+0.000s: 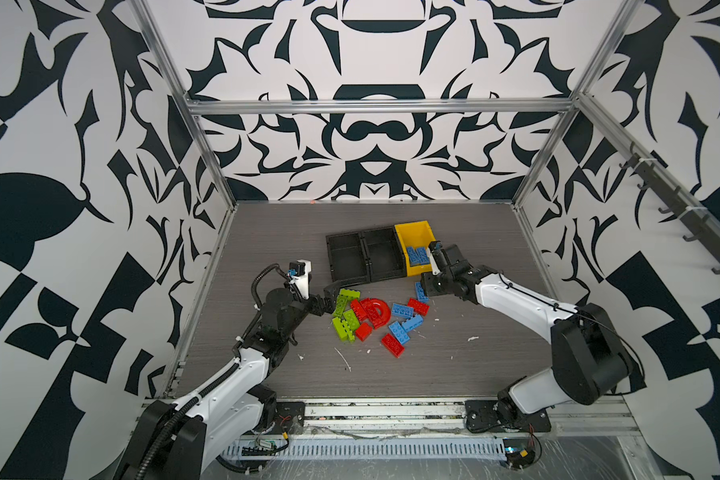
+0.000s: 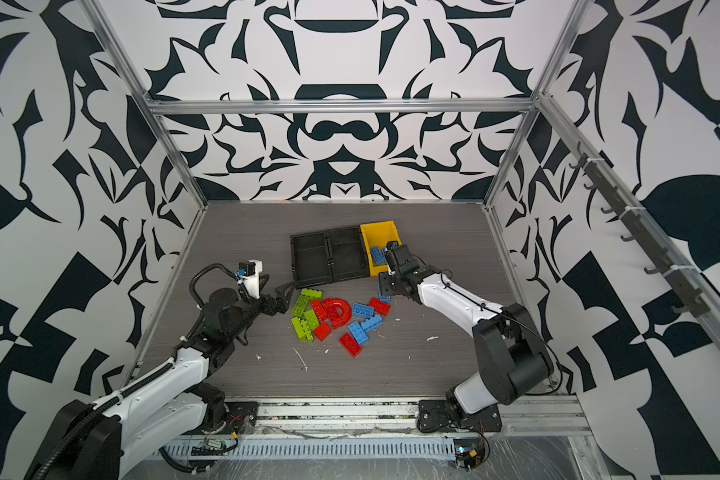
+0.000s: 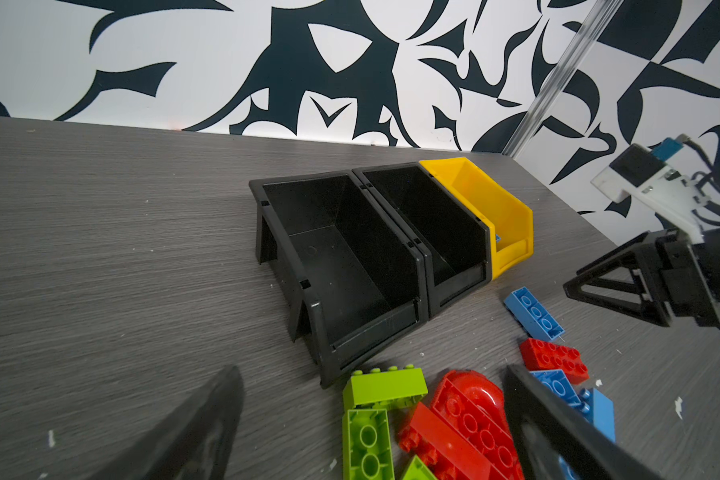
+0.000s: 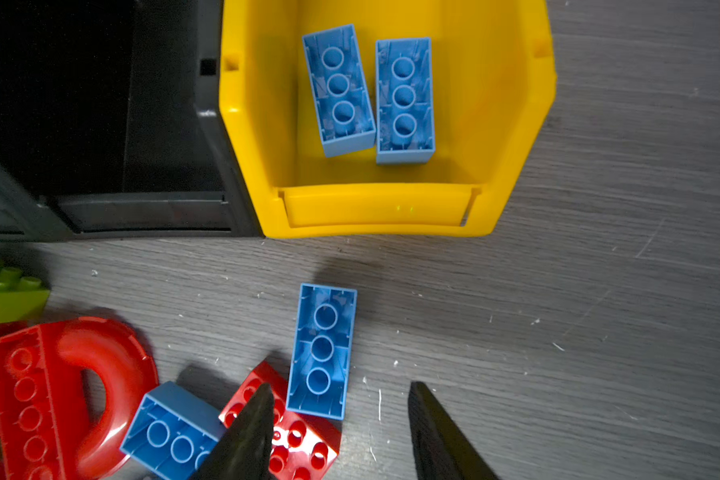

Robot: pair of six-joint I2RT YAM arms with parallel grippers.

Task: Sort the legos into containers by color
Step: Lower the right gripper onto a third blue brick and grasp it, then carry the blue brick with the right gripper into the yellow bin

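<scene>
Loose legos lie in a pile in the middle of the table: lime green bricks [image 1: 346,301], a red arch [image 1: 377,311], red bricks [image 1: 392,345] and blue bricks [image 1: 400,330]. Behind them stand two empty black containers [image 1: 346,257] [image 1: 385,253] and a yellow container [image 1: 412,230]. The yellow one holds two blue bricks [image 4: 337,89]. My left gripper [image 3: 373,370] is wide open and raised above the pile's left edge, near the green bricks [image 3: 385,388]. My right gripper [image 4: 341,386] is open over an upside-down blue brick [image 4: 323,351] just in front of the yellow container, holding nothing.
Small white scraps [image 1: 344,359] dot the table in front of the pile. Patterned walls and metal frame posts [image 1: 528,187] close in the back and sides. The arms' base rail [image 1: 371,411] runs along the front edge.
</scene>
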